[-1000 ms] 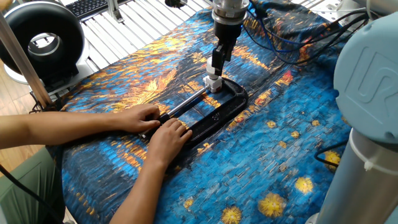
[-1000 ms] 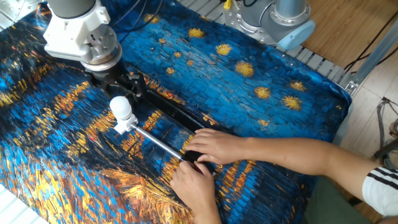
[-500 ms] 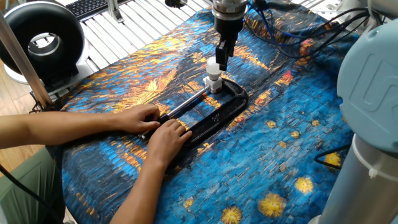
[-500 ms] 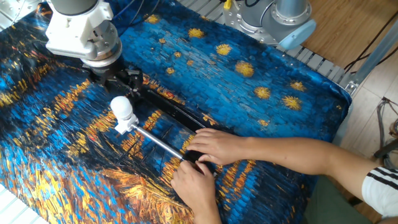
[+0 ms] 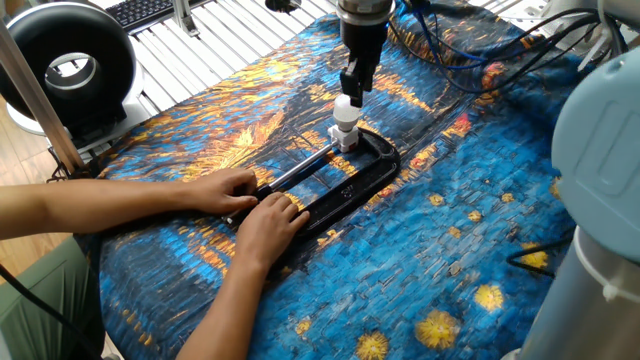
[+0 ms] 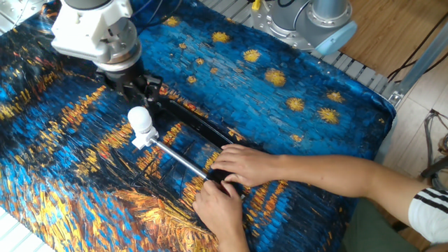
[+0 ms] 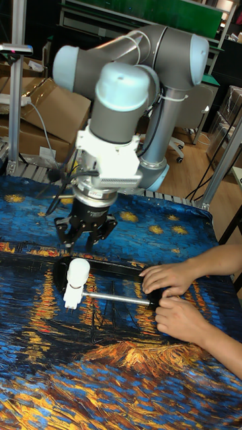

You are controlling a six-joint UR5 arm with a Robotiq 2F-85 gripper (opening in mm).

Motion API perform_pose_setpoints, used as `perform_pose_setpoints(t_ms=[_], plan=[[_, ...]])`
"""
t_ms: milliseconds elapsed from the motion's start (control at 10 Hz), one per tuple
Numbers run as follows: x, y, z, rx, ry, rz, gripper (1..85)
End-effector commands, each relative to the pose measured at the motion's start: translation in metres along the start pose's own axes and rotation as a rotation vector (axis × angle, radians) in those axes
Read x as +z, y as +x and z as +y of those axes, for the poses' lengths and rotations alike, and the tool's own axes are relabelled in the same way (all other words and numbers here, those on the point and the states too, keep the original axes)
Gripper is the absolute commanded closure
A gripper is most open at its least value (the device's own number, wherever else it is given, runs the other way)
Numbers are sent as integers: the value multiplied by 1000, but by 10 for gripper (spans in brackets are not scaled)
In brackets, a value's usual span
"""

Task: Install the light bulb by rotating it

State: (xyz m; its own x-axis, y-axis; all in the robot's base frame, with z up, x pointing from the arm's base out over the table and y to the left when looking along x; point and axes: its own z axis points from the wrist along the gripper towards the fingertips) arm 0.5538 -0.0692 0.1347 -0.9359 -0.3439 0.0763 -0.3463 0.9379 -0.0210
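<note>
The light bulb (image 5: 343, 106) (image 6: 138, 118) (image 7: 78, 269), a small white globe, stands upright in a white socket block (image 5: 345, 135) (image 6: 145, 137). The block is held at the end of a black C-clamp (image 5: 352, 184) (image 6: 187, 119) lying on the painted cloth. My gripper (image 5: 354, 84) (image 6: 142, 88) (image 7: 86, 236) hangs just above and behind the bulb. It is open, its fingers spread with nothing between them, and it does not touch the bulb. A person's two hands (image 5: 250, 202) (image 6: 225, 175) (image 7: 171, 295) press down on the clamp's other end.
A metal rod (image 6: 180, 159) runs from the socket block toward the hands. A black ring-shaped device (image 5: 66, 66) stands at the far left, with cables (image 5: 455, 50) behind my arm. The arm's base (image 6: 316, 21) sits at the table's edge.
My gripper has lifted a little up and away from the bulb, so more of the globe shows. The bulb, the clamp and the hands have stayed put.
</note>
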Motion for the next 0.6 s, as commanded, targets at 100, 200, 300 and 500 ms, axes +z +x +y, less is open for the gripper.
perform_pose_setpoints(t_ms=[100, 200, 300, 500], plan=[[-10, -19, 11, 181, 17, -44, 803], [-8, -23, -2, 169, 52, -42, 847], [-4, -26, -25, 136, 119, -36, 847], [12, -45, -56, 73, 185, -47, 847]])
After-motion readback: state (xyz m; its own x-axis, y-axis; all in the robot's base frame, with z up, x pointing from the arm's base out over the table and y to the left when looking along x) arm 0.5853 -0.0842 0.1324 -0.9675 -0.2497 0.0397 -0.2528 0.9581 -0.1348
